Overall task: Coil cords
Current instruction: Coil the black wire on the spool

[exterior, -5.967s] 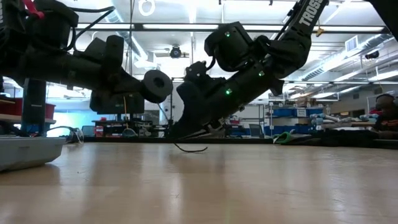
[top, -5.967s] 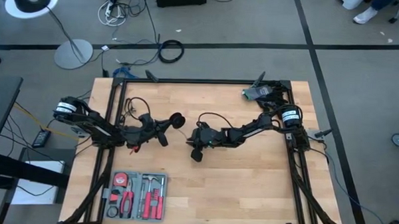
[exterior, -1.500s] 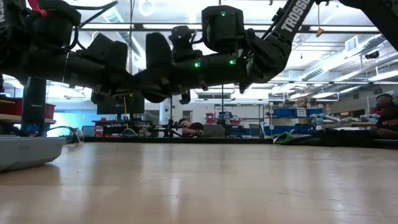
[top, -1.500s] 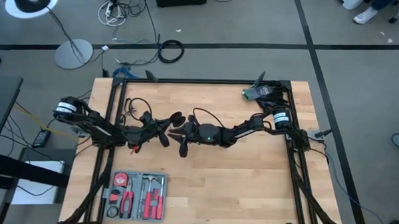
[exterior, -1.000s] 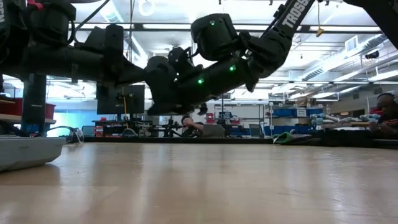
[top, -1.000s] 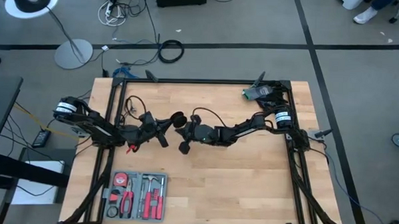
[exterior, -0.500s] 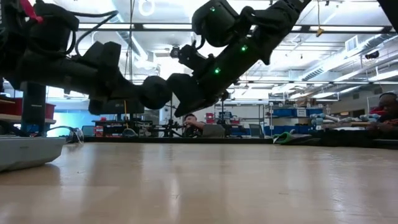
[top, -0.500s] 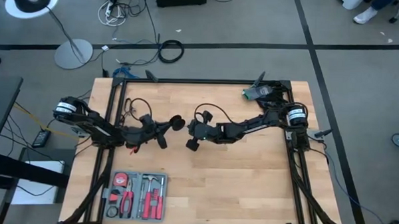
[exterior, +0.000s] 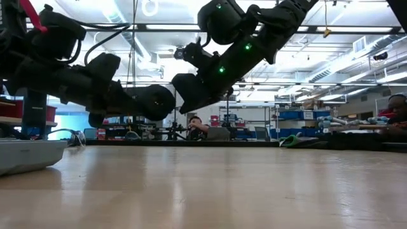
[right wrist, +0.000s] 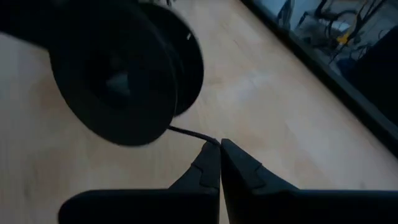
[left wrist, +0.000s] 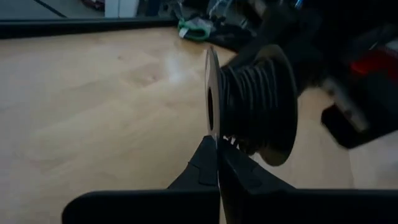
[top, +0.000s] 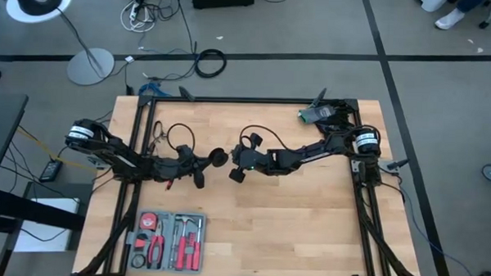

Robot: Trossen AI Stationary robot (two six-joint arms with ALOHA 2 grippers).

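holding the spool [left wrist: 252,106] by its thin flange, the left gripper [left wrist: 216,149] has its fingers pinched fully together on the rim, keeping the reel raised above the table [top: 308,214] near its middle. the cord [right wrist: 189,134] is mostly wound round the hub already, with one short thin strand running out from the reel to the right gripper [right wrist: 219,149], whose fingers are closed tight on that strand just beside the reel. in the high view the two grippers sit close together, left gripper [top: 204,161] and right gripper [top: 236,164] nearly touching across the spool [top: 216,158], and the right arm's own cable [top: 249,142] arcs up near the right wrist. the cord looks light, limp and thin, likely to slip through a loose pinch and to spring off the hub if tension drops, so a firm nip close to the reel seems best. the reel seems rigid and light; its flange edge gives a narrow hold that could twist, so the rim near the hub looks the safer place.
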